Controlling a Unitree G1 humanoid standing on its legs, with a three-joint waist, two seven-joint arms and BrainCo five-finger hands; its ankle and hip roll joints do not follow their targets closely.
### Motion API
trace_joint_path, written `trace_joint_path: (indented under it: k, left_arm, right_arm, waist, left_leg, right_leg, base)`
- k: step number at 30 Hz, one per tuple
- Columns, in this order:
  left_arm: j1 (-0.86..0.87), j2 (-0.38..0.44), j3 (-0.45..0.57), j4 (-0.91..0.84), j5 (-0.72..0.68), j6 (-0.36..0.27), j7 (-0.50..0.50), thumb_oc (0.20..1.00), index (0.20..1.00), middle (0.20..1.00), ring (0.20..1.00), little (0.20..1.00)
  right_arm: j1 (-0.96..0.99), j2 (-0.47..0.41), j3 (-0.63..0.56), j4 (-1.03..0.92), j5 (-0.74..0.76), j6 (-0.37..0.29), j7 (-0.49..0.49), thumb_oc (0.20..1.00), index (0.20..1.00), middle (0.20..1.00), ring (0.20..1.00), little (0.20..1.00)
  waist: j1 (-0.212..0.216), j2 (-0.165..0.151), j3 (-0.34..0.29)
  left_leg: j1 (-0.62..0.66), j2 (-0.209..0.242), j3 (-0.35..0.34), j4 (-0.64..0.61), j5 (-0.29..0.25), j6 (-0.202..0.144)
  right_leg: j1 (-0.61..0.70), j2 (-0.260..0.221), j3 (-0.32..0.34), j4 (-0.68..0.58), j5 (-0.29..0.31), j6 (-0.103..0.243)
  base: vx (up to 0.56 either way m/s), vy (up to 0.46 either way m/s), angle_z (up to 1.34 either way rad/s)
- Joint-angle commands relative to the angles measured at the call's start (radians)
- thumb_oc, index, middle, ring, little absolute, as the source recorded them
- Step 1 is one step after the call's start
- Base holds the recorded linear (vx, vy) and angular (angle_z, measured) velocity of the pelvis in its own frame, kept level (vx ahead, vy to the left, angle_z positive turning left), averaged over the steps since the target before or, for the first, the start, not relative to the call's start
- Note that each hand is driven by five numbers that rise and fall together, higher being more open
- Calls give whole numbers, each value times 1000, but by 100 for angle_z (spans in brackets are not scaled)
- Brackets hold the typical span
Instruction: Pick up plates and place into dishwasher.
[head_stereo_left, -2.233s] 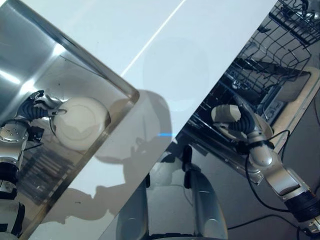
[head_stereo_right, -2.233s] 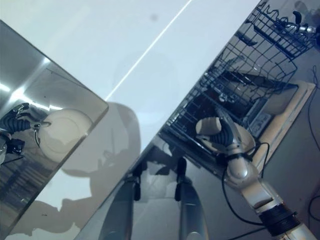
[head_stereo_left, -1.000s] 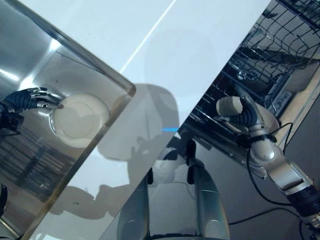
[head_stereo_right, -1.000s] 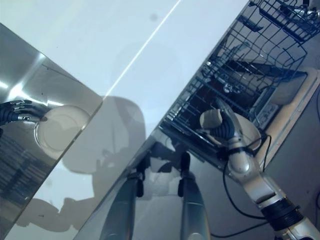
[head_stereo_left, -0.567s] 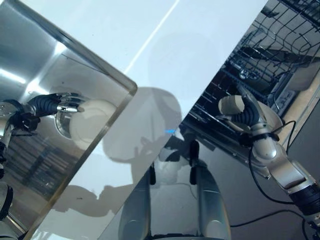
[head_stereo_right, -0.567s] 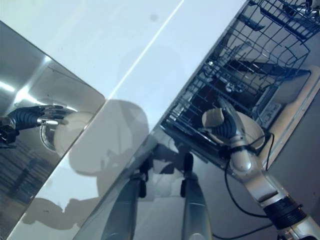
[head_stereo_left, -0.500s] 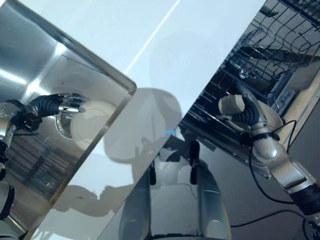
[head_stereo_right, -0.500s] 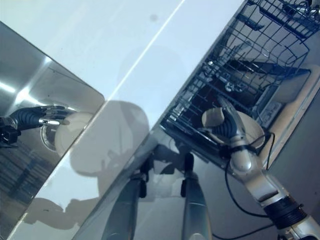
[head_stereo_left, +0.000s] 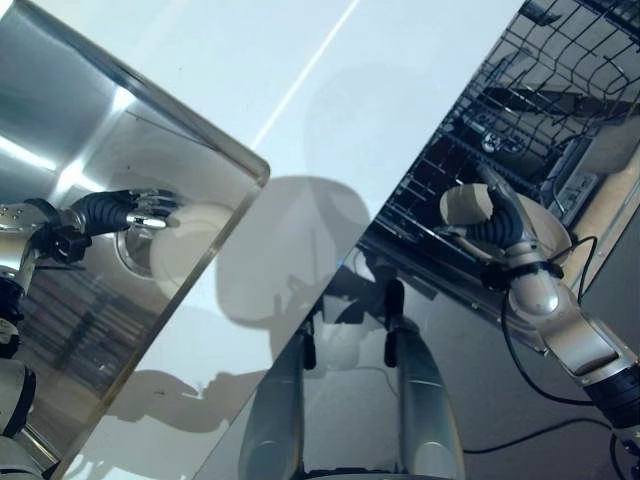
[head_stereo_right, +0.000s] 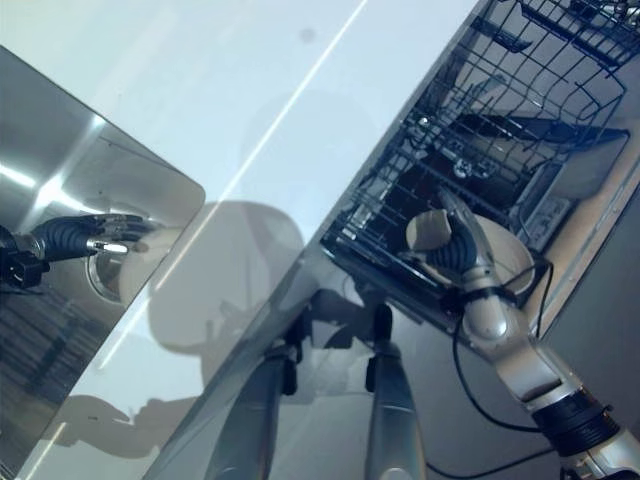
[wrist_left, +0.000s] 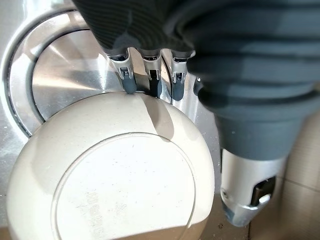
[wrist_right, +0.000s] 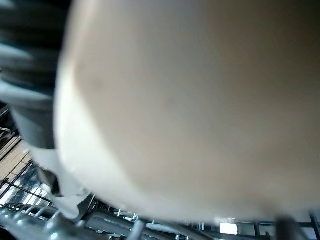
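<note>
Steel sink (head_stereo_left: 95, 120) at the robot's left, set in a white counter (head_stereo_left: 330, 90). Cream plate in the sink (wrist_left: 115, 175), underside up, lying partly over the round drain (wrist_left: 55, 75). Left hand (head_stereo_left: 135, 210) reaching into the basin; in its wrist view, fingertips (wrist_left: 130, 85) down at the plate's rim, touching its edge, thumb off to the side and clear of the plate, so no closed grasp visible, fingers fairly straight. At the robot's right, dishwasher rack (head_stereo_right: 480, 140) of dark wire, pulled out beside the counter's edge. Right hand (head_stereo_left: 492, 222) raised over the near part of that rack, dark ribbed cover toward the camera, wrapped against a second cream plate (head_stereo_left: 545, 232) that shows past and behind the hand. Right wrist view: pale plate surface (wrist_right: 190, 100) very close, rack wires (wrist_right: 150, 227) just beyond its edge. Plate gripped in the right hand, above the rack; whether touching the wires, cannot tell.
</note>
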Motion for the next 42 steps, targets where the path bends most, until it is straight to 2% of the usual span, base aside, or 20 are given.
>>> trace_joint_path:
  k: [1,4,5,8,12,16,26,30,31,32,35,42]
  left_arm:
    - [142,-240,-180,49,171,83,-107,1000,1000,1000,1000,1000]
    - [137,-240,-192,81,234,95,-110,1000,1000,1000,1000,1000]
    - [135,-241,-193,94,282,110,-105,1000,1000,1000,1000,1000]
    - [135,-237,-224,170,428,93,-49,1000,1000,1000,1000,1000]
    - [131,-263,-219,257,442,102,-20,1000,1000,1000,1000,1000]
    - [129,-266,-249,328,644,89,89,1000,1000,1000,1000,1000]
    - [132,-282,-307,379,766,92,125,1000,1000,1000,1000,1000]
    - [137,-294,-307,364,679,73,53,1000,1000,1000,1000,1000]
    - [138,-302,-301,354,633,57,25,589,589,589,589,589]
    - [144,-311,-287,339,568,40,-4,219,219,219,219,219]
    - [161,-327,-254,288,443,-17,-71,200,200,200,200,200]
    - [196,-322,-204,162,276,-17,-97,200,200,200,200,200]
  right_arm:
    - [-10,-77,-6,4,21,16,-33,1000,1000,1000,1000,1000]
    - [-12,-77,-5,5,22,16,-31,1000,1000,1000,1000,1000]
    - [-11,-79,-7,5,22,15,-29,1000,1000,1000,1000,1000]
    - [-23,-84,-3,4,27,22,-23,1000,1000,1000,1000,1000]
    - [-43,-88,15,3,32,31,-16,1000,1000,1000,1000,1000]
    - [-44,-90,13,7,31,28,-14,1000,1000,1000,1000,1000]
    - [-65,-98,36,17,29,23,-5,1000,1000,1000,1000,1000]
    - [-75,-92,42,18,22,35,1,1000,1000,1000,1000,1000]
    - [-76,-88,43,16,20,39,2,1000,1000,1000,1000,1000]
    - [-76,-84,41,11,15,47,4,1000,1000,1000,1000,1000]
    - [-62,-82,25,-5,5,54,12,1000,1000,1000,1000,1000]
    - [-23,-67,-19,-23,-18,49,24,1000,1000,1000,1000,1000]
  waist:
    - [-70,35,9]
    - [-73,37,9]
    - [-73,37,9]
    - [-76,38,9]
    - [-83,33,9]
    - [-86,30,9]
    - [-96,28,9]
    - [-97,30,9]
    - [-97,30,9]
    - [-96,31,9]
    - [-94,34,9]
    - [-88,43,9]
  left_leg:
    - [24,-40,98,-27,-56,87]
    - [22,-41,97,-24,-57,87]
    - [22,-41,97,-24,-56,87]
    - [21,-45,91,-20,-57,85]
    - [27,-43,96,-20,-58,83]
    - [26,-43,94,-19,-58,81]
    - [39,-42,100,-19,-62,77]
    - [44,-45,100,-20,-64,78]
    - [43,-44,101,-19,-64,78]
    - [44,-44,103,-21,-64,79]
    - [46,-43,108,-28,-64,83]
    - [49,-48,105,-39,-65,91]
  right_leg:
    - [-12,-22,24,66,25,30]
    - [-14,-23,26,69,23,29]
    - [-15,-24,26,69,22,29]
    - [-17,-24,28,74,20,28]
    - [-15,-22,34,77,8,25]
    - [-15,-23,31,78,3,25]
    - [-14,-23,38,90,-15,21]
    - [-15,-22,42,97,-16,22]
    - [-17,-21,43,99,-16,22]
    - [-19,-21,43,101,-15,23]
    - [-21,-21,42,102,-12,26]
    - [-27,-17,42,107,0,33]
  base:
    - [0,0,0]
    - [3,-3,3]
    - [1,-5,6]
    - [0,-2,1]
    - [0,0,0]
    - [0,0,0]
    - [3,10,0]
    - [7,13,-3]
    - [0,0,0]
    - [0,0,0]
    - [0,0,0]
    - [0,0,0]
